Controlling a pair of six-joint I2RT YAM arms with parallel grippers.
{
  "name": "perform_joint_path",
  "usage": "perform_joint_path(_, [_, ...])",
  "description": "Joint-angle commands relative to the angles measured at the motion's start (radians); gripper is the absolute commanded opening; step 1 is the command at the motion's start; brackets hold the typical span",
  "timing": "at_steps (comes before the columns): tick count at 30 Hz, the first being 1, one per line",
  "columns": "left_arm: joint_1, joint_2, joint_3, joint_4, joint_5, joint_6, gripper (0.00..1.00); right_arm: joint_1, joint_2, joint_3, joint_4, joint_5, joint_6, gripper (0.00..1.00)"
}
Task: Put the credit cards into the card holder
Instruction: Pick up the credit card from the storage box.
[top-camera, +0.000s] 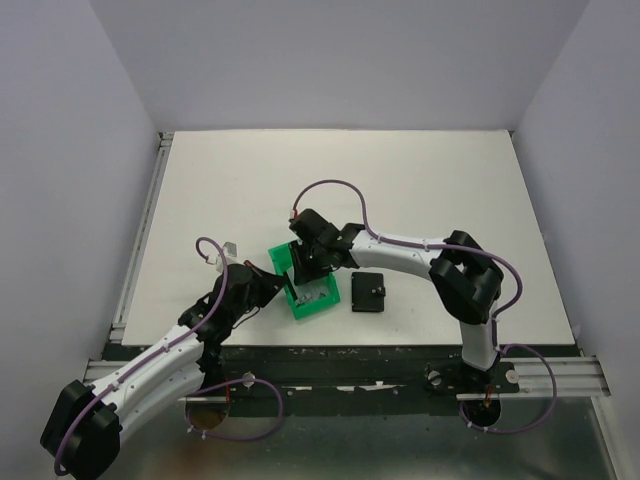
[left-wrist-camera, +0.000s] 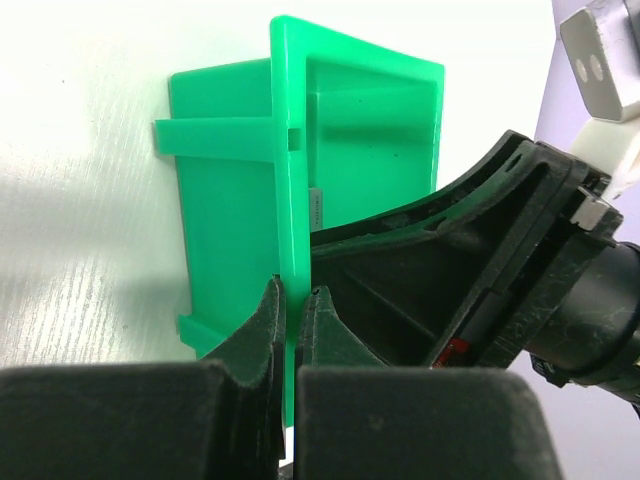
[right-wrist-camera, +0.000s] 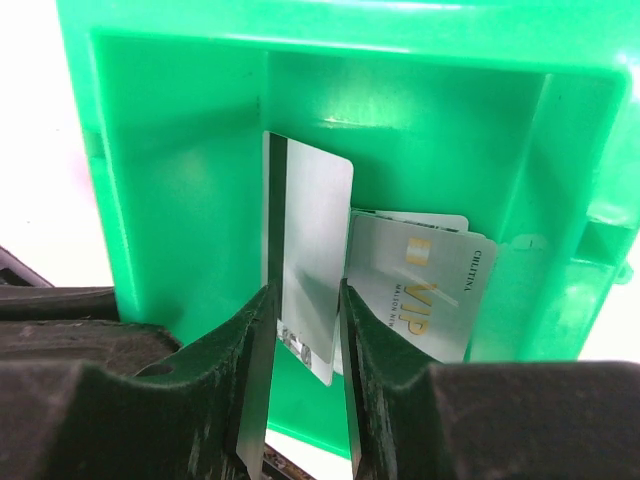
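Note:
The credit cards stand inside the green bin (right-wrist-camera: 180, 180). A silvery card with a dark stripe (right-wrist-camera: 310, 250) stands slantwise between my right gripper's (right-wrist-camera: 305, 330) fingers, which are narrowly open on either side of it. A grey VIP card (right-wrist-camera: 420, 295) leans just to its right, with another card's edge behind it. In the top view my right gripper (top-camera: 303, 268) reaches down into the bin (top-camera: 320, 298). My left gripper (left-wrist-camera: 293, 305) is shut on the bin's upright wall (left-wrist-camera: 290, 150); it shows at the bin's left side (top-camera: 268, 290). The black card holder (top-camera: 368, 292) lies shut on the table, right of the bin.
The white table (top-camera: 400, 190) is walled by pale panels at the back and sides. A metal rail (top-camera: 150, 230) runs along its left edge. The right arm's wrist (left-wrist-camera: 560, 280) fills the right of the left wrist view.

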Motion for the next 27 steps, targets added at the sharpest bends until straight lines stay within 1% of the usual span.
perform_joint_path(1, [0.000,0.013,-0.026,-0.022,0.023,0.019,0.00,0.026,-0.007,-0.009,0.108,-0.155,0.029,0.38])
perform_joint_path(5, [0.001,0.010,-0.028,-0.022,0.021,0.019,0.00,0.026,-0.010,-0.023,0.135,-0.174,0.032,0.38])
perform_joint_path(12, [0.000,0.009,-0.028,-0.023,0.021,0.021,0.00,0.027,0.010,-0.014,0.131,-0.194,0.027,0.37])
perform_joint_path(20, [0.000,0.009,-0.029,-0.022,0.023,0.019,0.00,0.026,0.031,0.009,0.071,-0.164,0.015,0.35])
perform_joint_path(22, [0.000,0.009,-0.029,-0.022,0.023,0.019,0.00,0.026,0.033,0.014,0.057,-0.152,0.015,0.32])
perform_joint_path(27, [0.000,0.012,-0.025,-0.022,0.018,0.027,0.00,0.027,-0.008,-0.009,0.057,-0.097,0.029,0.17])
